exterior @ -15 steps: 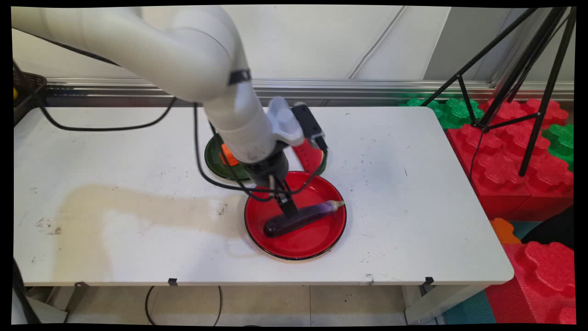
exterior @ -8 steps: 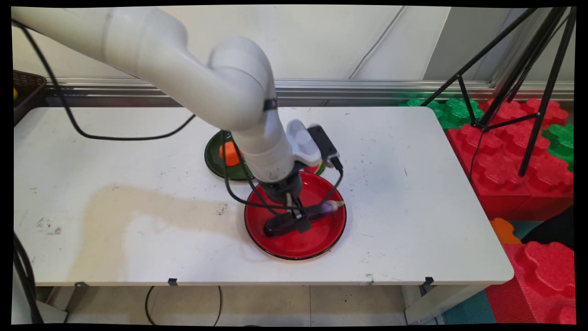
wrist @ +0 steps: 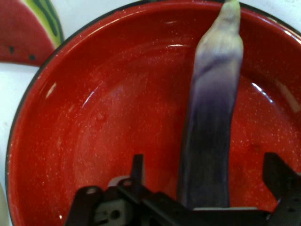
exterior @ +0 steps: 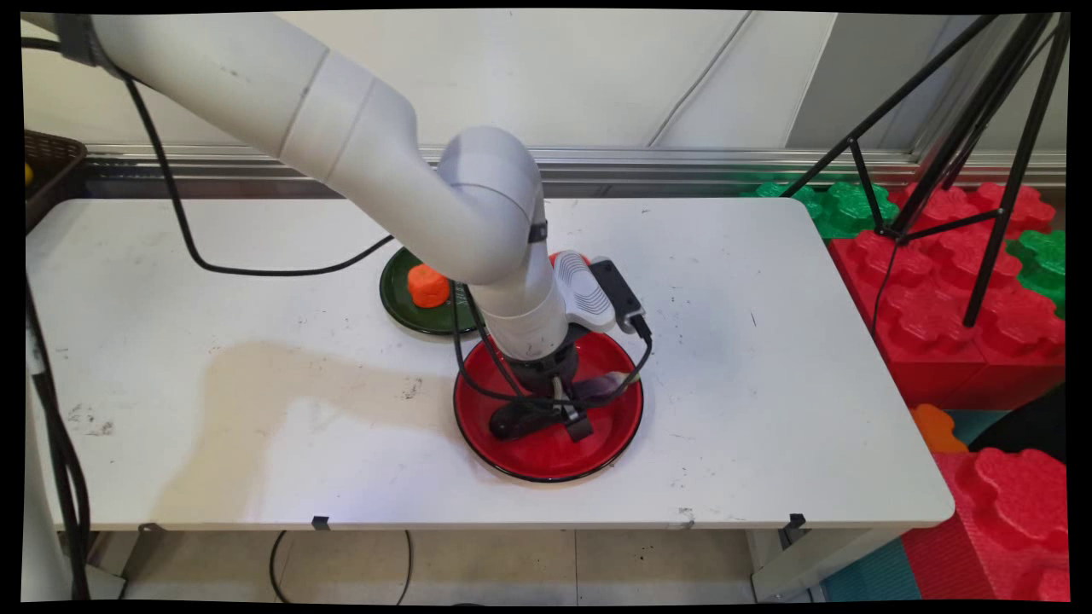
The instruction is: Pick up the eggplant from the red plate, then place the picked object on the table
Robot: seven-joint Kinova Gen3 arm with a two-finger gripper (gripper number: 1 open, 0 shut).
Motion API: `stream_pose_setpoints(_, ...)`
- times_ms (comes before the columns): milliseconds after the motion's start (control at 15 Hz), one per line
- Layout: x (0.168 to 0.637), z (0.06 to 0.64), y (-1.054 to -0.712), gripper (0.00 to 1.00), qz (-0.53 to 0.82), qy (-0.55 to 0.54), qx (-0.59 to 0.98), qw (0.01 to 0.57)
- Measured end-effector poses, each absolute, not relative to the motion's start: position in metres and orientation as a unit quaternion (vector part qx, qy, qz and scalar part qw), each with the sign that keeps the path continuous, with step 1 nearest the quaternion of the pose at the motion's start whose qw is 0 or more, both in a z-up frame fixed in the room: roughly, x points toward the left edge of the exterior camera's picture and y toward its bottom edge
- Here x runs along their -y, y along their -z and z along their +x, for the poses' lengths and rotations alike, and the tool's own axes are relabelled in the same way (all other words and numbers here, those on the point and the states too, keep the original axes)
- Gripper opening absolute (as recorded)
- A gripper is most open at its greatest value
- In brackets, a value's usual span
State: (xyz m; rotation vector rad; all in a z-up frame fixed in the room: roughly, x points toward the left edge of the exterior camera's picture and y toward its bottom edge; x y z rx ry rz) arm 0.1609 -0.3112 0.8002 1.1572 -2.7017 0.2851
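Observation:
A purple eggplant (exterior: pixel 512 419) lies across a red plate (exterior: pixel 546 456) near the table's middle front. My gripper (exterior: pixel 570 419) is down in the plate and stands open around the eggplant's middle. In the hand view the eggplant (wrist: pixel 211 117) runs up between the two fingers (wrist: pixel 137 165), with a gap on each side, and its pale tip points toward the plate's (wrist: pixel 94 122) far rim. The arm's wrist hides much of the eggplant in the main view.
Behind the red plate stands a dark green plate (exterior: pixel 399 309) with an orange piece (exterior: pixel 428 286) on it. A watermelon slice (wrist: pixel 23 28) lies just past the red plate. Red and green foam blocks (exterior: pixel 955 281) and a black tripod (exterior: pixel 972 153) stand to the right of the table.
The gripper has come down and forward over the red plate, from above the eggplant to astride it. The eggplant has stayed in place.

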Motion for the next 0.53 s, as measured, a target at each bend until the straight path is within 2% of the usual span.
stream_pose_setpoints(67,0.3127,0.1601,-0.7968,1.00,0.391,-0.098,0.910,0.094)
stream_pose_setpoints(133,0.3136,0.1592,-0.7948,0.00,0.391,-0.099,0.910,0.095)
stream_pose_setpoints(533,0.3131,0.1573,-0.7993,0.00,0.388,-0.112,0.909,0.101)
